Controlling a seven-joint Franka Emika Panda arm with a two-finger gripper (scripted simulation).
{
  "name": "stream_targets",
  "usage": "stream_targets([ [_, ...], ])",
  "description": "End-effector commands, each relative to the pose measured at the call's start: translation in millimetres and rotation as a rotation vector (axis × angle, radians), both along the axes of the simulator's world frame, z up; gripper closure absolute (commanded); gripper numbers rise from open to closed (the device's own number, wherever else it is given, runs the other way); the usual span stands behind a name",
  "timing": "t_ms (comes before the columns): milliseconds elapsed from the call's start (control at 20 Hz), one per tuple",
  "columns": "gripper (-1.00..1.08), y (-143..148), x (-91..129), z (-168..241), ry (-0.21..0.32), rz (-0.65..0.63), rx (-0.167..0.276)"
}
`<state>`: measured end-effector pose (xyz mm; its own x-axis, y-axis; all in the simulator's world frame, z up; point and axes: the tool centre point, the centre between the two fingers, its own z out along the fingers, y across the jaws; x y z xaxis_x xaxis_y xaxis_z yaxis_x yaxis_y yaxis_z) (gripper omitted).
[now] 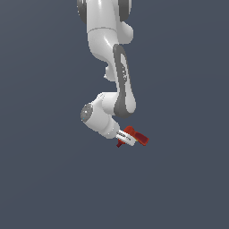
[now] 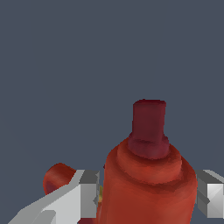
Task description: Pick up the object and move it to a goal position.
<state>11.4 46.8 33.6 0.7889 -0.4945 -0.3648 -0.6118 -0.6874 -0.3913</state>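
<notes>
The red toy power drill sits at the tip of my white arm, in the lower middle of the exterior view. My gripper is shut on it. In the wrist view the drill fills the space between my two grey fingers, one pressed on each side of its body. Its darker red nose points away from the camera. A rounded red part of the drill shows beside one finger. A small yellow patch shows by that finger's pad.
A plain dark grey-blue surface lies all around. My arm's white links come down from the top of the exterior view.
</notes>
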Motion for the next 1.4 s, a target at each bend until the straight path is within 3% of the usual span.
stream_targets([
  [0,1.08,2.2,0.8,6.3,-0.003,0.001,0.000],
  [500,1.08,25.1,-4.3,63.6,-0.002,0.001,-0.001],
  [1350,1.08,102.2,-17.6,260.8,-0.001,0.002,-0.003],
])
